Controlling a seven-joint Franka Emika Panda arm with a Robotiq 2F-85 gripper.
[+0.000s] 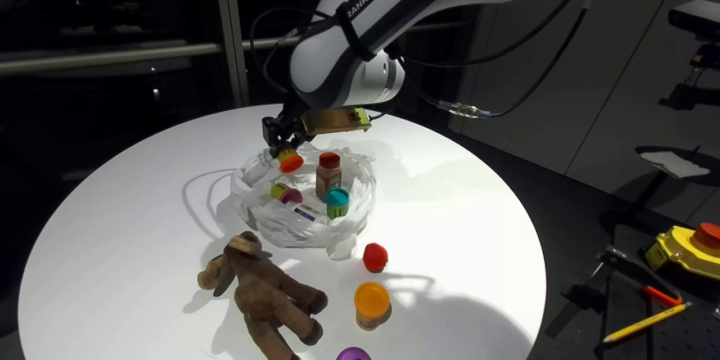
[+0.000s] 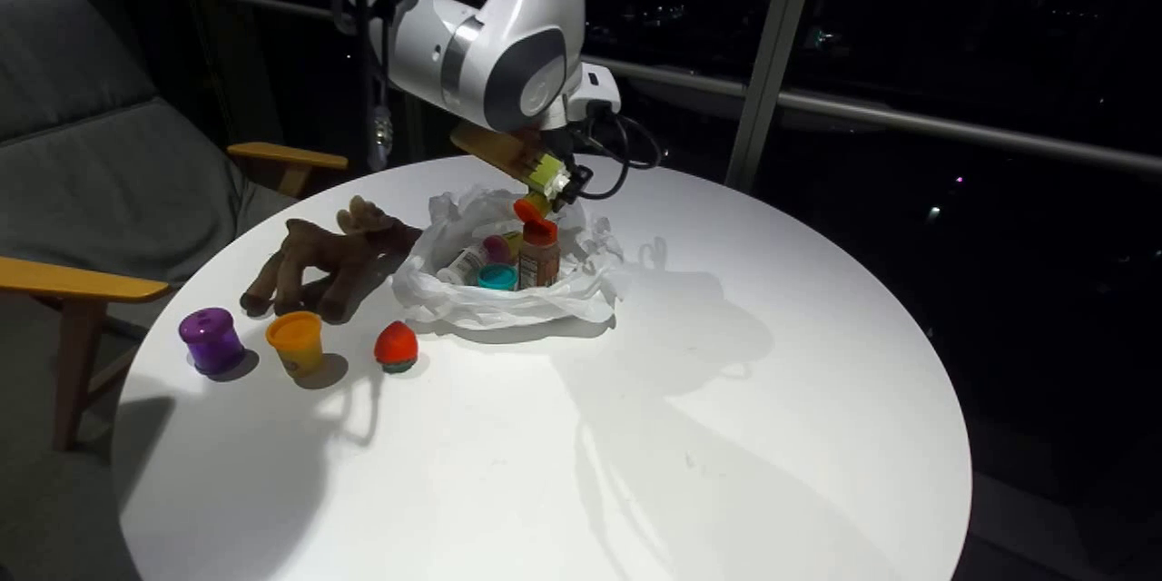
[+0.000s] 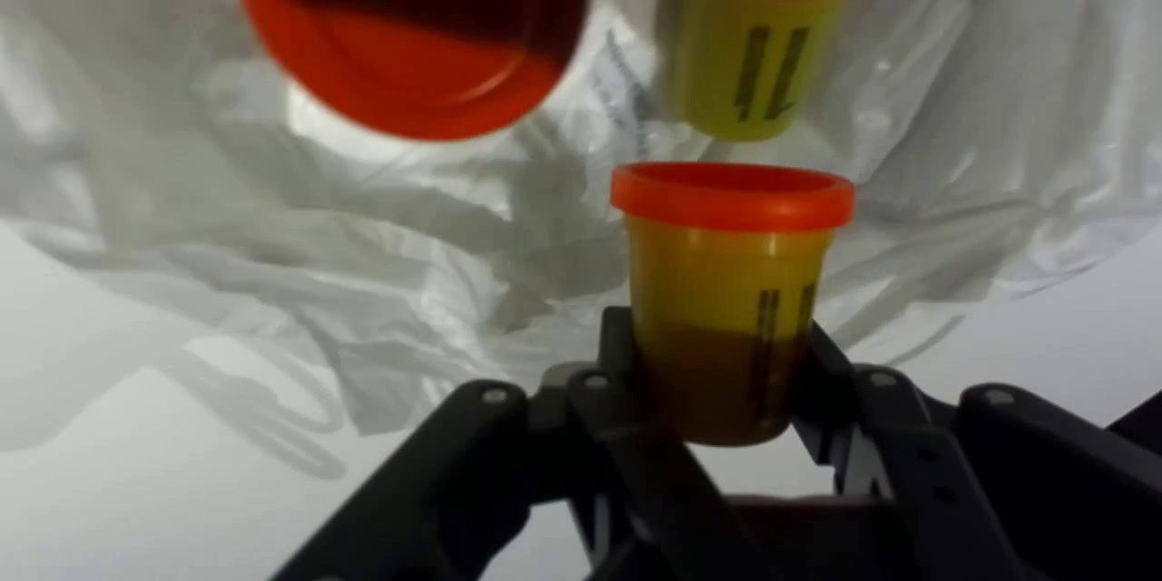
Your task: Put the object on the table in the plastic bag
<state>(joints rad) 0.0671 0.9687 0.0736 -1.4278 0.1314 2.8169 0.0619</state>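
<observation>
The white plastic bag point(image 1: 281, 230) lies open on the round white table point(image 1: 129, 208); it also shows in both exterior views and below the gripper in the wrist view point(image 3: 408, 290). My gripper point(image 3: 717, 363) is shut on a yellow tub with an orange-red lid point(image 3: 726, 272). The held tub point(image 1: 289, 162) is tilted, lid down, above the bag's far part in an exterior view. Inside the bag are a red-lidded jar point(image 1: 328, 174), a teal-lidded tub point(image 1: 337, 202), a yellow tub with a magenta lid point(image 1: 286, 192) and a white bottle point(image 1: 308, 212).
On the table outside the bag are a brown plush animal point(image 1: 264, 292), a red strawberry-like toy point(image 1: 375, 257), an orange tub point(image 1: 371, 304) and a purple tub point(image 2: 211, 340). The red-lidded jar stands tall close to the held tub point(image 2: 534, 207).
</observation>
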